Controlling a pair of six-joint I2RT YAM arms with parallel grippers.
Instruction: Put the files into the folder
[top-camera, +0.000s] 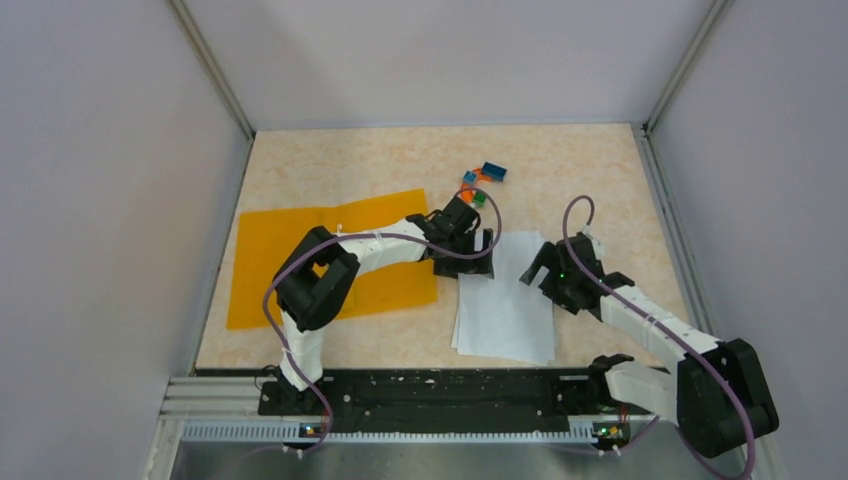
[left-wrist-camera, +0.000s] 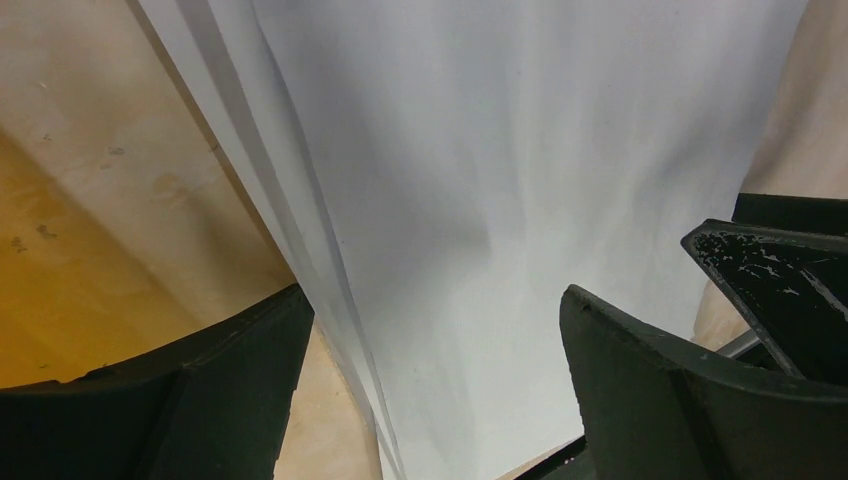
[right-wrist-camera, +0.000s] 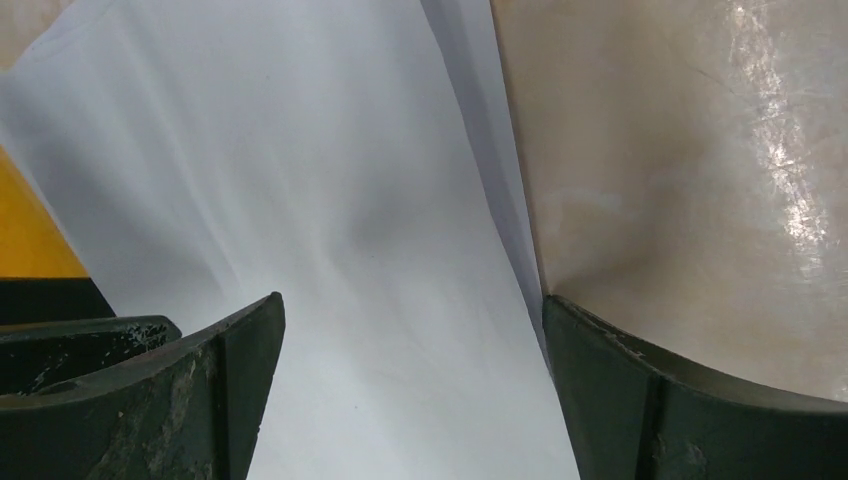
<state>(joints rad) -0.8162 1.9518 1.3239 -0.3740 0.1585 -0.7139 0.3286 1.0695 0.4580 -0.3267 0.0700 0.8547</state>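
Nothing filed yet — files (top-camera: 505, 300) lie beside the folder (top-camera: 270, 255). My left gripper (top-camera: 466, 262) and right gripper (top-camera: 545, 268) both gape over their edges — no grasp.

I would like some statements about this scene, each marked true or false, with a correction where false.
1. The files lie on the table, outside the folder. True.
2. The left gripper is shut on a sheet. False: its jaws stand open over the stack's edge.
3. The right gripper is open. True.
4. The small blocks sit on the folder. False: they sit on bare table, beyond the files.
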